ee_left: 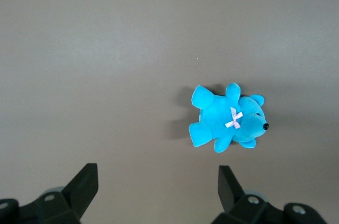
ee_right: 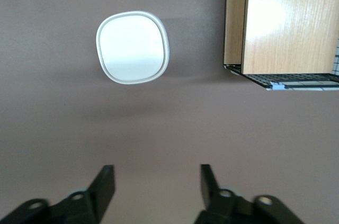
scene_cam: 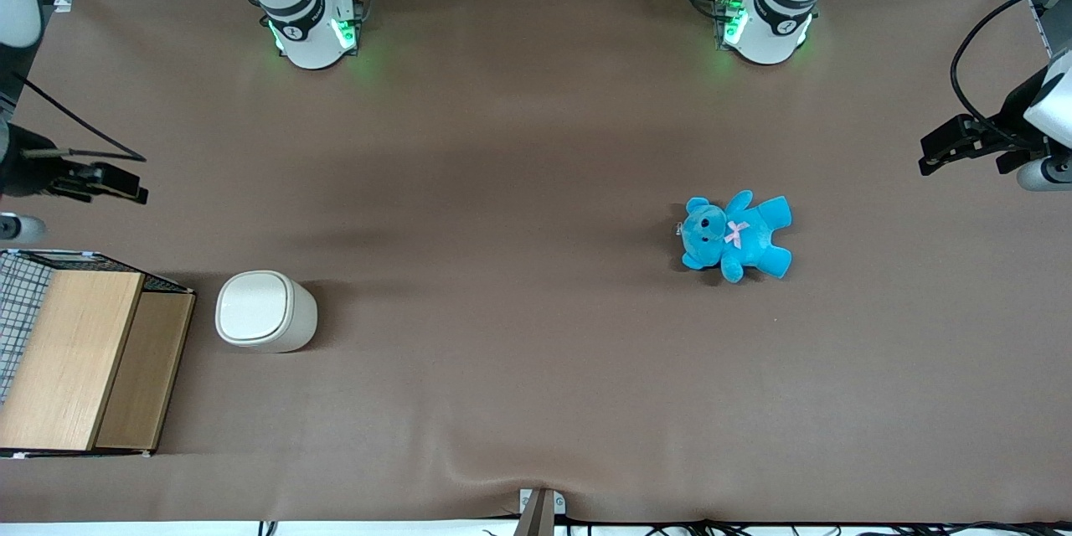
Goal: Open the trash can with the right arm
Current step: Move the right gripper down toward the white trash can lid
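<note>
Trash can: we see the cream-white trash can (scene_cam: 265, 311) upright on the brown worktop (scene_cam: 519, 352), its flat lid closed, just beside the wooden box (scene_cam: 84, 360) and apart from it.
Wooden box: we find it at the working arm's end of the worktop, with wire mesh on its edge.
Gripper: we see the gripper (ee_right: 157, 182) high above the worktop near the trash can, touching nothing.
Jaws: we see them spread wide and empty.
Teddy: we note the blue teddy (scene_cam: 737, 236) lying well apart from the trash can, toward the parked arm's end.
</note>
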{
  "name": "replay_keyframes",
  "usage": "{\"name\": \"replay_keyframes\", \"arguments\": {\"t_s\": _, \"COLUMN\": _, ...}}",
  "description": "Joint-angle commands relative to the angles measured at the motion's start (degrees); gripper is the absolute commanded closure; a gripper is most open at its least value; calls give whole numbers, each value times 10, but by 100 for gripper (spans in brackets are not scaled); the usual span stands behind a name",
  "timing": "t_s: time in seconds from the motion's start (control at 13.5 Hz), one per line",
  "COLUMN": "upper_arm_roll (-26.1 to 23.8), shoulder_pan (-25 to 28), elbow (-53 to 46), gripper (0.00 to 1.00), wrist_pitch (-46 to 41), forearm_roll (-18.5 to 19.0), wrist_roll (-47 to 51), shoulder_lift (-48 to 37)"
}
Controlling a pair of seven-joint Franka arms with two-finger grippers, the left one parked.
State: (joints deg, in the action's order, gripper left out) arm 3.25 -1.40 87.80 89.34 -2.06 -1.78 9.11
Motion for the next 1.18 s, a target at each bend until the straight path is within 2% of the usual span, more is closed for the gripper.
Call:
{"name": "replay_keyframes", "arguments": {"t_s": 0.0, "upper_arm_roll": -2, "shoulder_pan": 0, "elbow": -4, "gripper": 52, "wrist_pitch": 32, "forearm_roll": 0, "wrist_roll": -6, "shoulder_lift": 28}}
{"name": "replay_keyframes", "arguments": {"t_s": 0.15, "upper_arm_roll": -3, "shoulder_pan": -1, "elbow": -7, "gripper": 64, "wrist_pitch": 71, "forearm_roll": 0, "wrist_roll": -36, "shoulder_lift": 55}}
{"name": "replay_keyframes", "arguments": {"t_s": 0.3, "upper_arm_roll": -3, "shoulder_pan": 2, "elbow": -8, "gripper": 85, "wrist_pitch": 95, "forearm_roll": -1, "wrist_roll": -46, "shoulder_lift": 78}}
{"name": "replay_keyframes", "arguments": {"t_s": 0.44, "upper_arm_roll": -3, "shoulder_pan": 13, "elbow": -10, "gripper": 98, "wrist_pitch": 113, "forearm_roll": 3, "wrist_roll": -44, "shoulder_lift": 95}}
{"name": "replay_keyframes", "arguments": {"t_s": 1.11, "upper_arm_roll": -3, "shoulder_pan": 23, "elbow": -5, "gripper": 100, "wrist_pitch": 173, "forearm_roll": 2, "wrist_roll": -52, "shoulder_lift": 173}}
